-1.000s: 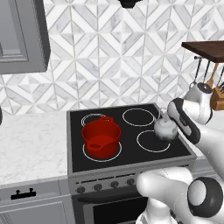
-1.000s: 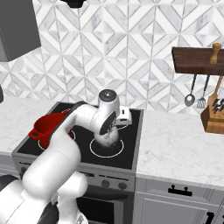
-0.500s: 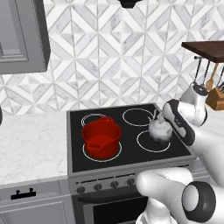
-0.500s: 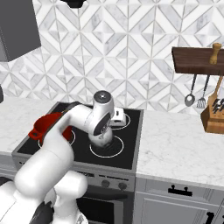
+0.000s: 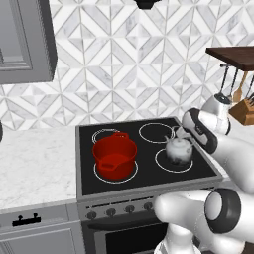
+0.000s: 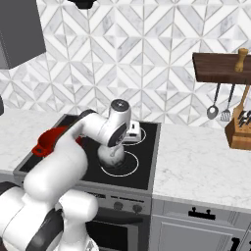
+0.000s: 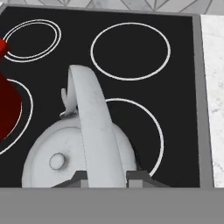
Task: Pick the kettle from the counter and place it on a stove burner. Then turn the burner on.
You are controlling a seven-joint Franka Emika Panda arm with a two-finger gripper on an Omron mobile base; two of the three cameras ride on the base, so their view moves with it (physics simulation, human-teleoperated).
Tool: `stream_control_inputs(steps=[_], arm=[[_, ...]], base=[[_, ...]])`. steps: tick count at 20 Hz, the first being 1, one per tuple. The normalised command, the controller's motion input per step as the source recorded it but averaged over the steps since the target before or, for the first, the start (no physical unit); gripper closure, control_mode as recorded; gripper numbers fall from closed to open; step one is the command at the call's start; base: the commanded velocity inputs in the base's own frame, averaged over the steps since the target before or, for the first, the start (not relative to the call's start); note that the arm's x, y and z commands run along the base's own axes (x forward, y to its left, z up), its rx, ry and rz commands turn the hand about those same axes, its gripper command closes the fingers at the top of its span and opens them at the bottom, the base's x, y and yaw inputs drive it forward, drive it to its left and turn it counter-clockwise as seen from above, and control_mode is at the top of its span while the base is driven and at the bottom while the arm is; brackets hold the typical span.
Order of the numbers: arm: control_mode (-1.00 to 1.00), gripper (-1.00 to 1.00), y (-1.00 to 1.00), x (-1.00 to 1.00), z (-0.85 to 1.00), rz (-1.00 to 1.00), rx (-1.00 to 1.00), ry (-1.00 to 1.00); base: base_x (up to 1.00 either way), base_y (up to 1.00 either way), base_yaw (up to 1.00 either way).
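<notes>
The pincer (image 7: 106, 177) is clamped tight on the kettle's (image 5: 178, 150) arched handle, the kettle sitting over the front-right stove burner (image 7: 148, 131) beside the red pot (image 5: 114, 156).

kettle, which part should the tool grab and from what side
Take the kettle by the arched handle, coming from above. The handle rises clear over the round, slippery-looking body, and in the hand view the tool is shut across that strap.

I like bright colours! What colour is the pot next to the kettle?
Bright red. The pot shows best in the left base view, beside the silver-grey kettle.
</notes>
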Motion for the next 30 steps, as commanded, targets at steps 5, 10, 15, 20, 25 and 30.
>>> stream_control_inputs(steps=[5, 10, 15, 20, 25, 30], arm=[[-1.00, 1.00, 0.00, 0.34, -0.14, 0.08, 0.00, 0.08], [-1.00, 1.00, 0.00, 0.26, -0.22, 0.09, 0.00, 0.00], [-1.00, 1.00, -0.01, 0.28, -0.28, 0.11, 0.00, 0.00], [-1.00, 1.00, -0.18, 0.22, -0.27, 0.14, 0.00, 0.00], [-1.00, 1.00, -0.22, 0.20, -0.22, 0.13, 0.00, 0.00], [-1.00, 1.00, -0.01, 0.30, -0.33, 0.12, 0.00, -0.07]], base=[[0.00, 0.00, 0.00], [0.00, 0.00, 0.00], [0.00, 0.00, 0.00], [0.00, 0.00, 0.00], [0.00, 0.00, 0.00], [0.00, 0.00, 0.00]])
